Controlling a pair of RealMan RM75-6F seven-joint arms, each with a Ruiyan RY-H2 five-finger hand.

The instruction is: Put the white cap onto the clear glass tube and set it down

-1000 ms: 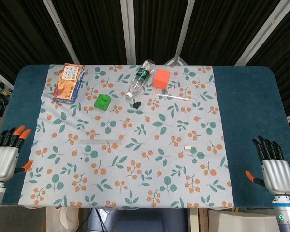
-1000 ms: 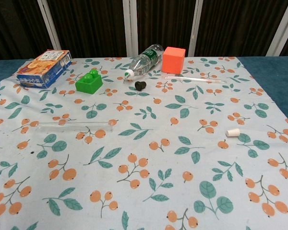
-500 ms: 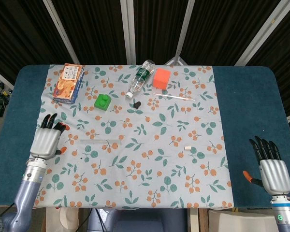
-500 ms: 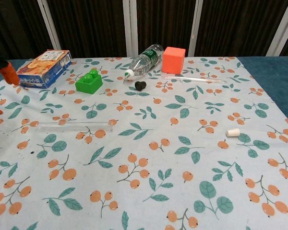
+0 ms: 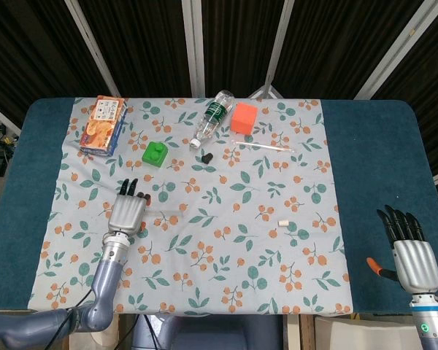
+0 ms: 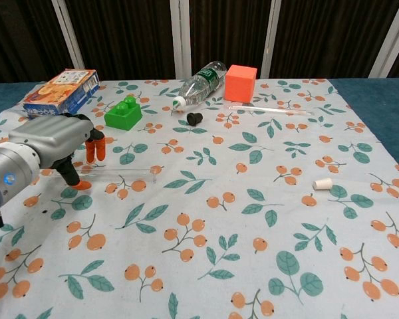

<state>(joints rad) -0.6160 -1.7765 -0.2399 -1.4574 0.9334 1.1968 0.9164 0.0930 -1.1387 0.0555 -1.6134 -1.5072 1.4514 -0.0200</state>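
The clear glass tube [image 6: 123,174] lies flat on the floral cloth, left of centre; in the head view only its right part [image 5: 169,214] shows. My left hand [image 6: 52,142] hovers over the tube's left end with its fingers [image 6: 96,147] pointing forward, nearly level, and nothing in its grasp; the head view shows the same left hand [image 5: 127,212]. The small white cap [image 6: 323,183] lies on its side far to the right, also seen as the white cap [image 5: 283,222] from above. My right hand [image 5: 409,255] rests over the blue table edge at the right, its fingers apart and empty.
At the back lie a cracker box [image 6: 61,93], a green brick [image 6: 124,113], a plastic bottle [image 6: 201,83], an orange cube [image 6: 241,82], a black stopper [image 6: 195,118] and a thin clear rod [image 6: 266,109]. The cloth's edge runs into blue table cover [image 5: 379,160].
My left hand has swung from the table's left edge in over the cloth to the tube's left end. The right hand has barely moved. Tube and cap lie where they were.
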